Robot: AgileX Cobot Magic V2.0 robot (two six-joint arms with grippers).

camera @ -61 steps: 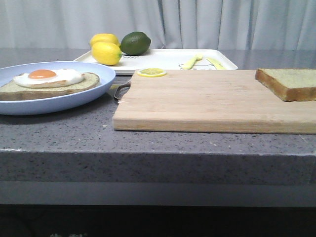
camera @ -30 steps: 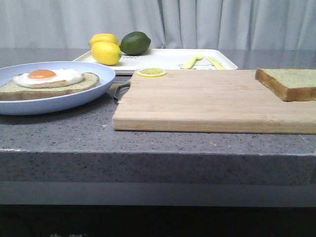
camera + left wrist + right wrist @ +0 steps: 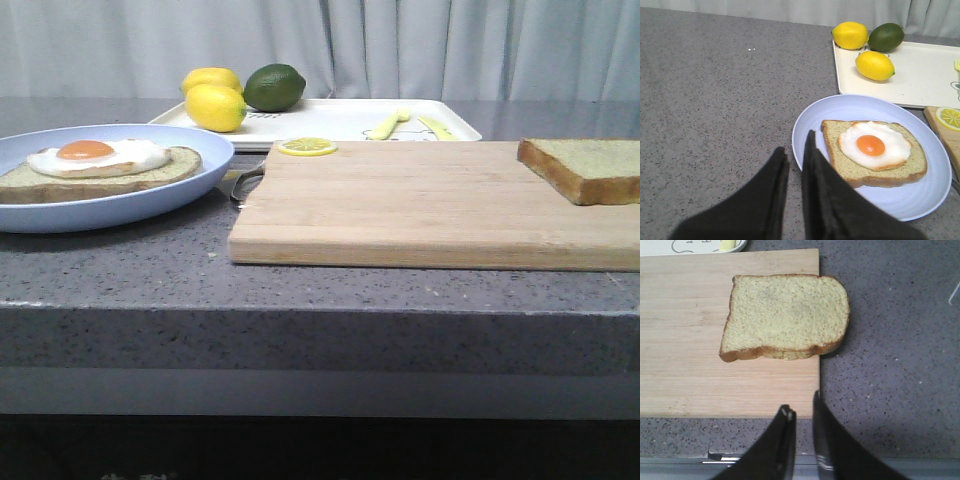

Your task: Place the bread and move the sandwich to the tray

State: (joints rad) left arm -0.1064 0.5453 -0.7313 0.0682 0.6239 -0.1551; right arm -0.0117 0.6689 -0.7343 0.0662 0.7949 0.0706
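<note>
Nearest, our right gripper point(image 3: 802, 412) hangs with its fingers nearly together, empty, short of the bread point(image 3: 786, 316), which overhangs the cutting board's point(image 3: 420, 205) right end. We judge a wider opening is needed to straddle the crust. Left, our left gripper point(image 3: 794, 150), likewise narrowed and empty, faces the egg-topped sandwich point(image 3: 874, 151). Farthest lies the tray point(image 3: 330, 118).

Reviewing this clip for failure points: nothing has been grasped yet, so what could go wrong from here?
1. The bread overhangs the cutting board edge; a downward push could tip or slide it off.
2. The fried egg lies loose on the lower slice; dropping the bread off-centre, or tilting the plate, may shift it.
3. The lemons, avocado and yellow utensils occupy the tray, so space for the plate may be tight.
</note>
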